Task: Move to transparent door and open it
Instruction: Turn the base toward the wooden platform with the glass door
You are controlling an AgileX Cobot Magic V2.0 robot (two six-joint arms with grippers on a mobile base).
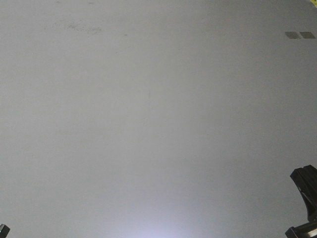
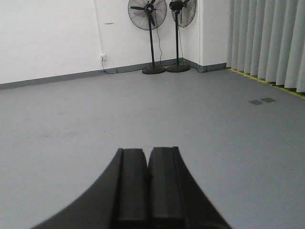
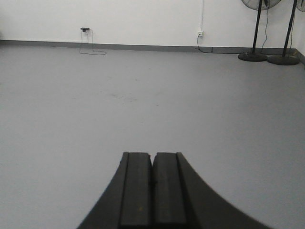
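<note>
The transparent door is out of view in every frame. My left gripper (image 2: 147, 151) is shut and empty, its black jaws pressed together, pointing over bare grey floor. My right gripper (image 3: 152, 155) is also shut and empty, pointing over grey floor toward a white wall. In the front view only a black part of the right arm (image 1: 306, 184) shows at the lower right edge, and a small dark tip of the left arm (image 1: 3, 230) at the lower left corner.
Two black standing fans (image 2: 151, 28) stand at the white wall in the far corner; their bases (image 3: 252, 57) show in the right wrist view. Grey pleated curtains (image 2: 271, 40) hang at the right behind a yellow floor line. Two floor plates (image 2: 262, 101) lie in the floor. A wall socket with cable (image 3: 200, 34) is on the wall.
</note>
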